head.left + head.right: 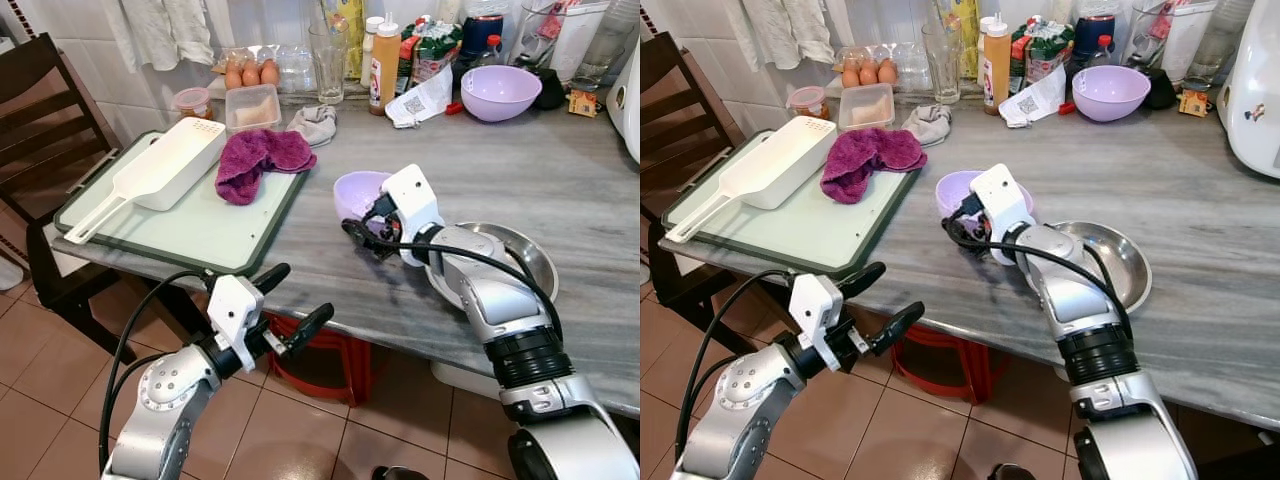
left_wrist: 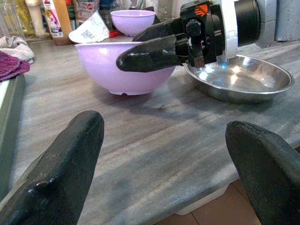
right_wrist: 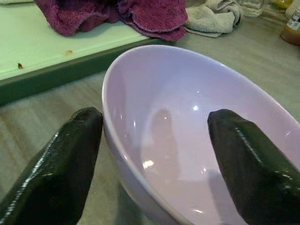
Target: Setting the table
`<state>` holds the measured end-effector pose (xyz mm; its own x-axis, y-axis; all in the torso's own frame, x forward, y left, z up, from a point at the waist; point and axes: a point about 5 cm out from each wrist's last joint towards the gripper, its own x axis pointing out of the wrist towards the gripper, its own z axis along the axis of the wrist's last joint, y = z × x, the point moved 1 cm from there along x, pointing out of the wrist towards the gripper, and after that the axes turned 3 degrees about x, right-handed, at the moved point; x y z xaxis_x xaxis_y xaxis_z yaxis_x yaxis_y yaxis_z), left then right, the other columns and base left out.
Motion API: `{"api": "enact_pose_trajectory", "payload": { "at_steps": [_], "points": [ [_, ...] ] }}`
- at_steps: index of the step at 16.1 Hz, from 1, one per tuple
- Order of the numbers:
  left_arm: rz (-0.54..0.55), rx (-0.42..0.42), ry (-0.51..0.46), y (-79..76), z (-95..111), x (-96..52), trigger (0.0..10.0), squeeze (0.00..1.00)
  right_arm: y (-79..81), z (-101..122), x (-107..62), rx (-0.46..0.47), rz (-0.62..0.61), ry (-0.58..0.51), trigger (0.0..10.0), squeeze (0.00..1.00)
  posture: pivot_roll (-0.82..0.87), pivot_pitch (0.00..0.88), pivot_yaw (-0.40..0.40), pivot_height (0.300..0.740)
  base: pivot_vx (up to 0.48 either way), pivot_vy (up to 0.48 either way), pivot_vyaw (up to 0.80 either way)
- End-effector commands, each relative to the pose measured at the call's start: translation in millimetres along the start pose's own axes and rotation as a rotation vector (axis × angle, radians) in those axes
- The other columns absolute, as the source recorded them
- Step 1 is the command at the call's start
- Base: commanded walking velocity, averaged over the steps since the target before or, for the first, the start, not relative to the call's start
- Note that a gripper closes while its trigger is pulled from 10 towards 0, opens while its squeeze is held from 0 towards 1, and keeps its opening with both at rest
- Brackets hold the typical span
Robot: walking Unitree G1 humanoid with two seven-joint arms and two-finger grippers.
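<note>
The small purple bowl sits on the gray table beside the metal dish, and the right gripper has one finger inside and one outside its wall, not squeezed shut yet, ready to grab it, while the left gripper waits open just off the table edge.

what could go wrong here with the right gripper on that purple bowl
The right gripper straddles the near rim of the purple bowl, one finger inside, one outside, not yet closed; a one-sided rim pinch may tip the bowl. The steel plate sits beside it, so a slide could knock them together. The left gripper hangs open off the counter edge.
</note>
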<state>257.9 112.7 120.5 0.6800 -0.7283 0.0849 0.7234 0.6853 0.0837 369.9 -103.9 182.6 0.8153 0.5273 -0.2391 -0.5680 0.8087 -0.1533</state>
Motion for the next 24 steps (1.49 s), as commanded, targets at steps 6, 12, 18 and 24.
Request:
{"api": "enact_pose_trajectory", "payload": {
  "at_steps": [6, 12, 18, 24],
  "points": [
    [0.001, 0.008, 0.007, 5.2, 2, 1.3, 10.0, 0.0, 6.9, 16, -8.4, 0.038, -0.087, -0.136, 10.0, 1.0, -0.15, 0.105, 0.09, 0.74, 0.0, 0.0, 0.0],
    [-0.011, 0.006, 0.0, 4.2, 6, 3.0, 10.0, 0.0, 7.6, 13, -24.0, 0.117, -0.195, -0.187, 10.0, 1.0, -0.17, 0.108, 0.102, 0.74, 0.0, 0.0, 0.0],
    [0.014, 0.007, -0.008, 5.9, 8, 4.6, 10.0, 0.0, 5.4, 5, -50.2, 0.185, -0.362, -0.241, 10.0, 0.0, -0.18, 0.106, 0.104, 0.74, 0.0, 0.0, 0.0],
    [0.035, -0.001, -0.017, 6.4, 10, 5.4, 10.0, 0.0, 13.6, -10, -64.9, 0.231, -0.431, -0.223, 10.0, 0.0, -0.19, 0.108, 0.108, 0.74, 0.0, 0.0, 0.0]
  ]
}}
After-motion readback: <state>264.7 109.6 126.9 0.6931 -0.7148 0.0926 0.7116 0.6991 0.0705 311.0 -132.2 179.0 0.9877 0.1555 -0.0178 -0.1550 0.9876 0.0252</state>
